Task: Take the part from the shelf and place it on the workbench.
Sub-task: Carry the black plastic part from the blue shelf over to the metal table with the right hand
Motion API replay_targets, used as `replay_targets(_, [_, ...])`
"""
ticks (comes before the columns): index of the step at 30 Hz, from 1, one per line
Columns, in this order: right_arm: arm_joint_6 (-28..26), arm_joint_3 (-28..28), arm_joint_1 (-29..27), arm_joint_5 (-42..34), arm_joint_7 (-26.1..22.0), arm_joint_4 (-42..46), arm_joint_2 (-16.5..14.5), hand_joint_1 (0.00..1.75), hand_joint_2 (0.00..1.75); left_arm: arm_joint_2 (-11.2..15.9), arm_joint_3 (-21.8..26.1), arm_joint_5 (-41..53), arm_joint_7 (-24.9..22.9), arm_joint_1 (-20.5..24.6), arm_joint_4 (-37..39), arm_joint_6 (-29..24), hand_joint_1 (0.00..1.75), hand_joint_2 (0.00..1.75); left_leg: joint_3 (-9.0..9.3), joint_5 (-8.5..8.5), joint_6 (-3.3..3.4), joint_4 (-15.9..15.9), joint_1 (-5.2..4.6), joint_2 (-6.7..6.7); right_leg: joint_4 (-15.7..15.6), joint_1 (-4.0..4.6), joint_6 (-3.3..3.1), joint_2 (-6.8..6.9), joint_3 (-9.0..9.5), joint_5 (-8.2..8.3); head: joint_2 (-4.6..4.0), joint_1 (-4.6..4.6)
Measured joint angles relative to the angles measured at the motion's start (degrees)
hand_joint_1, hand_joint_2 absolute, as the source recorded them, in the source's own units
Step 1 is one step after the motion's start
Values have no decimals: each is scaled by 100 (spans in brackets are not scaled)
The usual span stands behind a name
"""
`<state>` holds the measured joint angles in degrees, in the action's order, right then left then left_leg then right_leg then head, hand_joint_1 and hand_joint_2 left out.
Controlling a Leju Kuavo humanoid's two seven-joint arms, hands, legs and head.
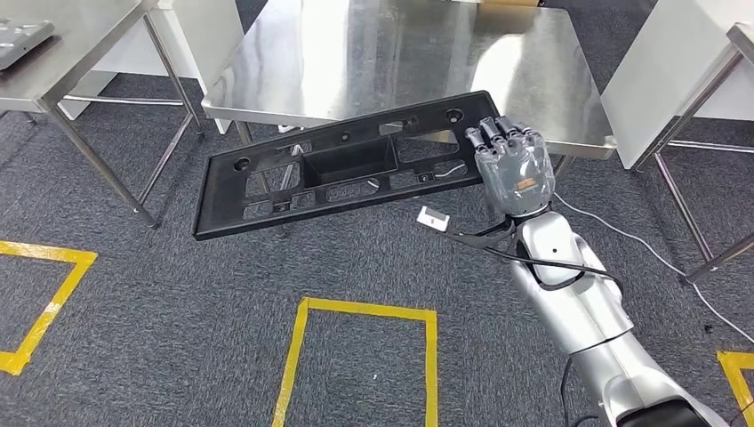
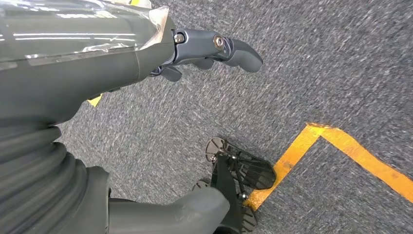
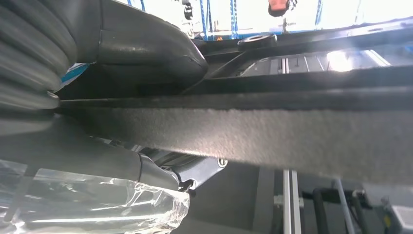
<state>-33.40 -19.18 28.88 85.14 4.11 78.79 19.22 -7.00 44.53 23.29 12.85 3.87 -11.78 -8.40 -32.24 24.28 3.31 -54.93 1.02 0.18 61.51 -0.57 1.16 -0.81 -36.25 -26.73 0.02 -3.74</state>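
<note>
My right hand (image 1: 513, 163) grips one end of the long black part (image 1: 342, 165), already off the shelf and held in the air before the workbench's (image 1: 373, 53) near edge, not yet set down; my left hand (image 2: 204, 51) hangs empty, fingers loosely apart.

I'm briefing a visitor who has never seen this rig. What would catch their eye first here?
First, the long black plastic part, held at one end by the right hand and hanging tilted in the air, its far edge over the near edge of the shiny steel workbench. Next, the yellow floor tape on the grey carpet below. The left hand hangs over that carpet, holding nothing.
</note>
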Motion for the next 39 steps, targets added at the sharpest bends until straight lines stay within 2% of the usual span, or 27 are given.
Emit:
replay_targets(2, [-83,-19,-2,-78,-29,-37,-5,175,175,0,27,-31,-7,0,0,-12,0,175,5,-7,-4,16,11,20,773,-45,21,11,-387,-296,0,-3])
replay_targets(3, [-120,-32,-5,-118,-53,-70,-11,175,175,-1,42,-46,-17,-1,0,-25,0,175,4,-3,-19,14,22,28,1036,-79,59,16,-524,-366,0,-3])
replay_targets(4, [-148,-48,-4,-152,-78,-109,-20,175,175,-3,56,-63,-28,-3,0,-39,0,175,6,6,-47,8,41,32,1087,-119,122,24,-557,-345,0,-2])
replay_targets(5, [-167,-66,4,-175,-99,-151,-32,175,175,-7,69,-80,-42,-4,0,-53,0,175,8,21,-88,-9,73,34,889,-163,205,40,-461,-235,0,-2])
replay_targets(7, [-189,-107,44,-200,-135,-247,-68,175,175,-4,102,-108,-64,-4,-1,-77,0,175,-10,88,-216,-100,129,31,131,-244,385,95,-66,58,0,-8])
replay_targets(8, [-197,-130,71,-207,-152,-299,-96,175,175,2,122,-118,-74,-2,-1,-87,0,175,-34,134,-288,-168,138,32,-156,-258,410,102,83,142,0,-17])
replay_targets(9, [-204,-150,96,-215,-166,-348,-122,175,175,5,140,-122,-80,0,0,-95,0,175,-60,172,-345,-220,134,31,-291,-264,379,101,157,164,0,-13])
replay_targets(10, [-214,-167,117,-222,-174,-392,-149,175,175,9,154,-125,-84,0,1,-99,0,175,-78,195,-383,-248,126,31,-276,-248,308,83,151,136,0,-2])
replay_targets(12, [-238,-195,146,-235,-178,-451,-196,175,175,-7,169,-126,-87,-6,2,-102,0,175,-82,217,-413,-267,156,34,-237,-241,164,54,135,118,0,33])
replay_targets(14, [-261,-216,167,-230,-169,-482,-236,175,175,-13,177,-118,-87,-5,2,-99,0,175,-177,365,-422,-500,183,36,-226,-219,81,38,142,106,0,49])
replay_targets(15, [-264,-223,170,-221,-161,-490,-250,175,175,-15,179,-112,-87,-2,2,-97,0,175,-321,517,-420,-792,179,33,-227,-200,49,35,150,98,0,55])
replay_targets(17, [-268,-238,159,-203,-145,-506,-276,175,175,-15,181,-100,-87,-6,2,-91,0,175,-765,849,-385,-1597,145,31,-225,-136,-3,30,156,78,0,62])
replay_targets(18, [-268,-248,146,-193,-138,-515,-291,175,175,-15,184,-95,-87,-10,2,-88,0,175,-961,926,-351,-1908,121,30,-224,-96,-27,23,160,69,0,64])
replay_targets(19, [-268,-261,131,-186,-131,-520,-302,175,175,-15,185,-85,-87,-14,2,-86,0,175,-1067,892,-297,-2025,90,28,-224,-53,-51,14,171,59,0,64])
replay_targets(20, [-268,-272,119,-178,-122,-522,-310,175,175,-16,186,-75,-87,-15,2,-84,0,175,-1058,751,-223,-1915,50,22,-225,-11,-74,4,189,47,0,64])
replay_targets(23, [-268,-295,101,-143,-98,-517,-329,175,175,-5,186,-55,-83,-13,3,-78,0,175,-604,167,116,-866,-122,-40,-237,92,-124,-19,262,6,0,55])
replay_targets(24, [-267,-297,93,-131,-89,-514,-332,175,175,5,186,-50,-78,-11,2,-75,0,175,-492,84,197,-636,-171,-45,-242,96,-126,-22,274,-5,0,51])
replay_targets(25, [-267,-300,83,-121,-82,-509,-334,175,175,10,186,-45,-74,-10,1,-70,0,175,-444,70,242,-536,-206,-40,-251,90,-119,-23,279,-12,0,44])
replay_targets(28, [-268,-295,53,-105,-75,-463,-329,175,175,5,187,-37,-66,-8,0,-63,0,175,-317,16,228,-325,-212,-5,-291,93,-62,-13,297,-25,0,43])
replay_targets(30, [-271,-287,54,-104,-76,-432,-310,175,175,-2,187,-30,-63,-6,0,-58,0,175,-167,-51,195,-126,-166,12,-130,110,-45,6,237,-112,-1,38])
replay_targets(31, [-271,-283,57,-105,-76,-429,-297,175,175,-3,187,-28,-61,-7,0,-55,0,175,-127,-66,183,-78,-154,16,83,95,-44,16,138,-196,-1,35])
replay_targets(33, [-271,-280,49,-107,-75,-429,-280,175,175,-10,187,-28,-59,-6,0,-50,0,175,-103,-59,173,-62,-143,18,697,62,-25,16,-201,-406,0,33])
replay_targets(35, [-271,-278,17,-110,-75,-430,-266,175,175,-25,187,-28,-58,-7,0,-44,0,175,-93,-31,137,-68,-133,17,1147,8,53,21,-508,-491,0,32])
replay_targets(36, [-269,-278,6,-119,-78,-430,-257,175,175,-33,187,-28,-58,-8,0,-39,0,175,-86,-12,111,-79,-122,16,1061,-24,121,29,-508,-399,0,32])
replay_targets(37, [-268,-278,2,-131,-83,-430,-245,175,175,-37,187,-28,-58,-9,0,-32,0,175,-76,13,77,-100,-104,13,759,-59,200,44,-394,-230,0,32])
replay_targets(38, [-267,-278,3,-149,-90,-430,-231,175,175,-40,187,-28,-58,-9,0,-25,0,175,-70,48,32,-135,-88,11,326,-95,273,75,-211,-34,0,30])
replay_targets(39, [-264,-279,8,-170,-99,-432,-220,175,175,-40,187,-28,-58,-9,0,-20,0,175,-76,91,-18,-180,-84,7,-42,-106,308,98,-28,122,0,28])
